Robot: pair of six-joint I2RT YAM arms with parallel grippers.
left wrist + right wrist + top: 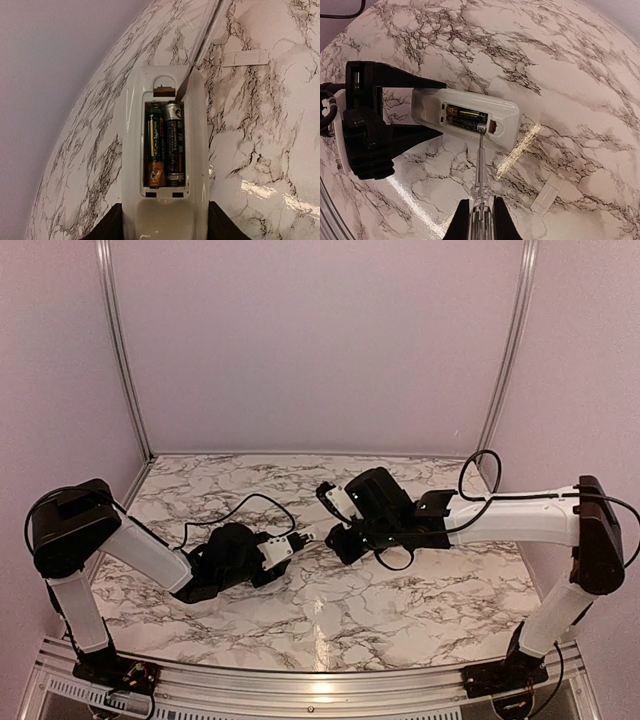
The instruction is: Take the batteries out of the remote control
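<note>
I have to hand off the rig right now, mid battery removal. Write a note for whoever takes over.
Left gripper: shut on the remote control, with its battery bay open and facing up.
Right gripper: shut on a thin grey rod, whose tip is at the end of one battery farthest from the left gripper.
Batteries: both seated side by side in the bay.
Battery cover: off, lying on the marble table, apart from the remote.
Done: cover removed.
Left: pry out both batteries and set them down.
</note>
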